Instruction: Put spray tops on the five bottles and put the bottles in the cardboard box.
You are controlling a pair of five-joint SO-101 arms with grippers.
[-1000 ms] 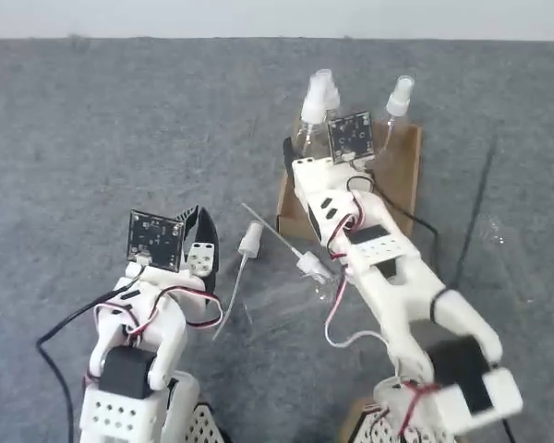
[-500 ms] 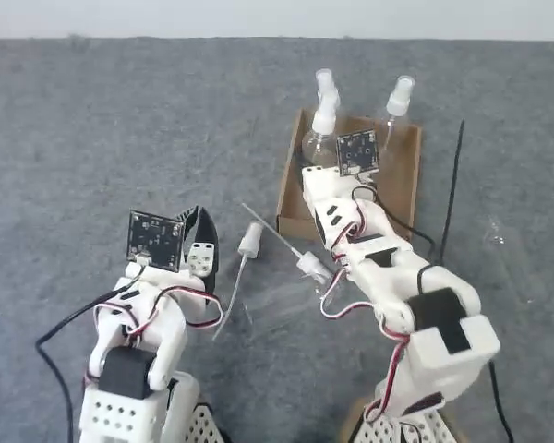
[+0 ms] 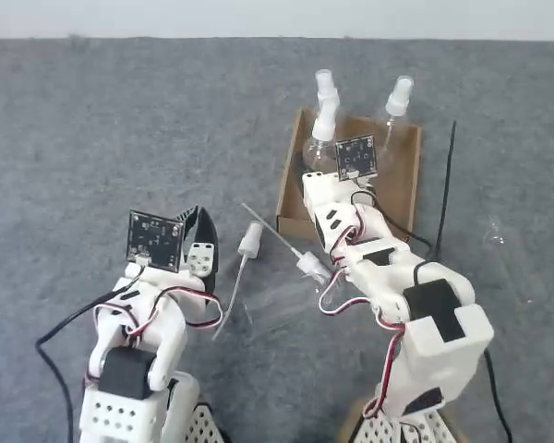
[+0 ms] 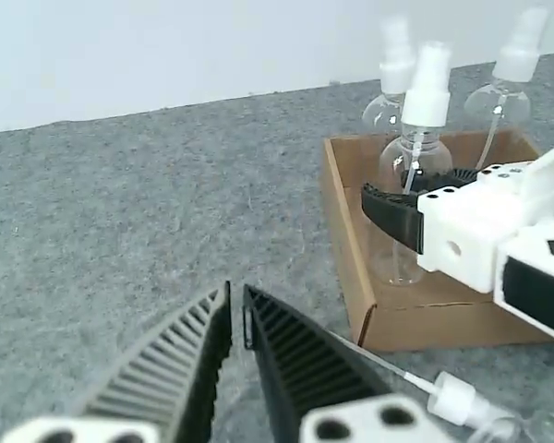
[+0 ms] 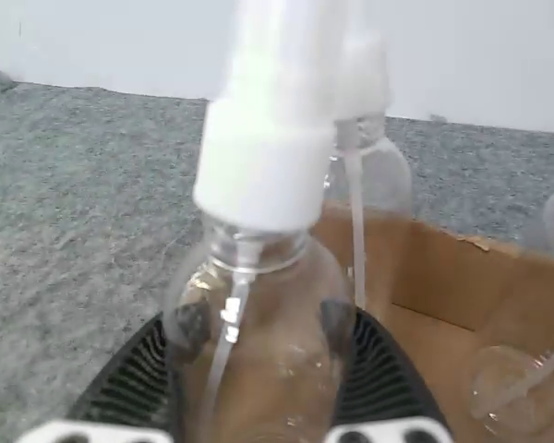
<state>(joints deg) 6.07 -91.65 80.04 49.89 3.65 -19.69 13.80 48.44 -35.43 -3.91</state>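
My right gripper [image 3: 321, 159] is shut on a clear bottle [image 3: 319, 148] with a white spray top [image 3: 325, 120] and holds it upright inside the cardboard box [image 3: 402, 180]. In the right wrist view the black fingers [image 5: 134, 374] press both sides of the bottle [image 5: 249, 314]. Two more capped bottles [image 3: 326, 88] [image 3: 399, 97] stand at the box's far end. My left gripper [image 3: 203, 242] is shut and empty, high over the mat to the left of the box. In its own view, this gripper [image 4: 237, 323] points at the bare mat left of the box.
Two loose spray tops with long tubes [image 3: 249, 242] [image 3: 310, 266] lie on the grey mat between the arms. A clear bottle [image 3: 282, 297] lies beside them, hard to make out. Black cables [image 3: 443, 212] run past the box's right side.
The right arm has moved the capped bottle down and forward into the box, and its elbow has moved forward, away from the base. The left arm has stayed still.
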